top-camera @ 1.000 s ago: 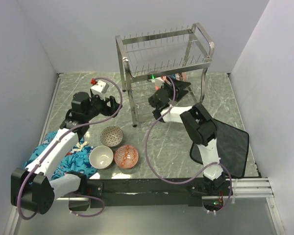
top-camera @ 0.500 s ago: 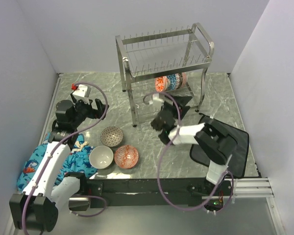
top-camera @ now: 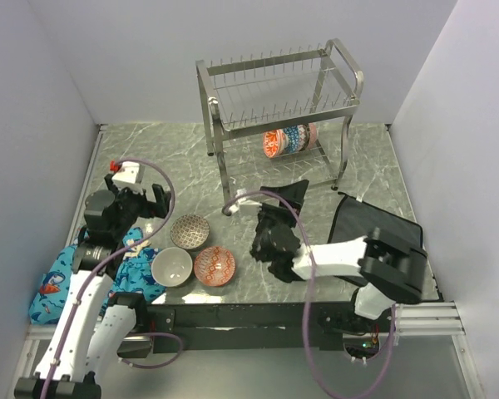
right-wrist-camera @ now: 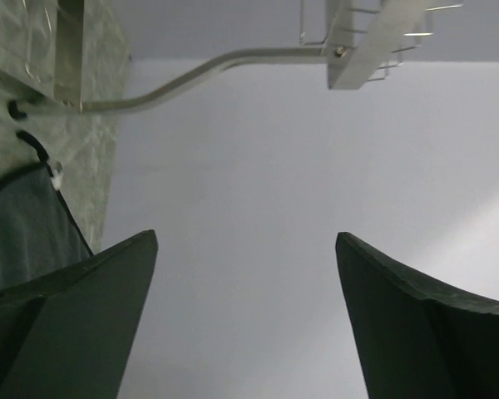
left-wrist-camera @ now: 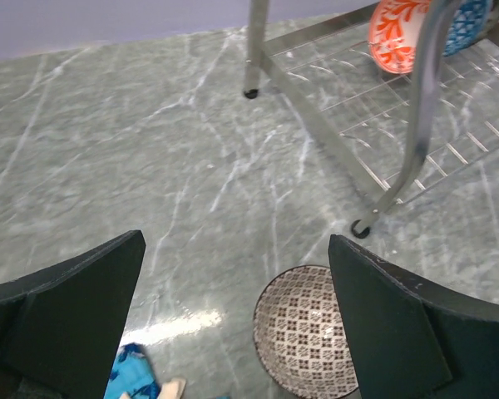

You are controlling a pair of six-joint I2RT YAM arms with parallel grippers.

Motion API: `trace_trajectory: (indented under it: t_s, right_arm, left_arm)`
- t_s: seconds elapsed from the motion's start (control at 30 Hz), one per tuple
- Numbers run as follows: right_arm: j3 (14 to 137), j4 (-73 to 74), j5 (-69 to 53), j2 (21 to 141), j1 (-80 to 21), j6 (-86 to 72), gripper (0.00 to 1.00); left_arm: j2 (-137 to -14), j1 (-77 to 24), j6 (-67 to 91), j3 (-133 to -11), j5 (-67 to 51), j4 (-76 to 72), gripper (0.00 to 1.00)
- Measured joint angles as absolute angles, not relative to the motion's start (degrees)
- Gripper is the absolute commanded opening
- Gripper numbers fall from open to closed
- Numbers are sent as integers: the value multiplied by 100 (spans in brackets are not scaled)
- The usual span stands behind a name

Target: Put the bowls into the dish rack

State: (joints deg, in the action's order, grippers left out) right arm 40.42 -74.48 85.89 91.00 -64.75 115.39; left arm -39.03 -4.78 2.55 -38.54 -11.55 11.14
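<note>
Left hand (left-wrist-camera: pixel 234 241): jaws wide apart, nothing between them, hanging over the surface (left-wrist-camera: pixel 150 150) near the brown-grey bowl (left-wrist-camera: pixel 303 337). That bowl's lower rim is cut off by the frame edge.

Right hand (right-wrist-camera: pixel 246 238): spread and empty, pointed at bare wall. From above its fingers stand out against the grey surface.

Dish rack (top-camera: pixel 274 83): the lower tier holds the red-orange bowl (top-camera: pixel 271 143) and blue bowl (top-camera: pixel 294 138) on edge. A third bowl (top-camera: pixel 313 131) sits behind them, partly hidden by the blue one.

Cream-white bowl (top-camera: pixel 172 266) and pinkish-red bowl (top-camera: pixel 214 266): upright, side by side near the front edge
</note>
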Motion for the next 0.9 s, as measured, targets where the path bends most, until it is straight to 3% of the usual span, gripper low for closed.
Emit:
trace_trajectory:
  t_s: [0.13,0.47,0.73,0.83,0.9]
  right_arm:
    - [4084,-7529,8591,8621,-7028,11535,100]
    - [4512,-7352,8573,8757,-6853,11183,100]
    - [5192,-6624,8348,8917,-7382,10414,100]
    - [6259,-5489,8200,9074,-7441,9411,100]
    - [7511,-3435,7992,9194,-7502,7889,100]
  left_arm:
    - [-3546,-478,209,-3660,-845,1295,99]
    - [-4075,421,-8,-4119,-301,2112,99]
    - [-3151,443,-207,-4150,-510,2139,99]
    - [-2956,443,-43,-4147,-576,2034,99]
    - [-2936,440,67,-4141,-580,1999,99]
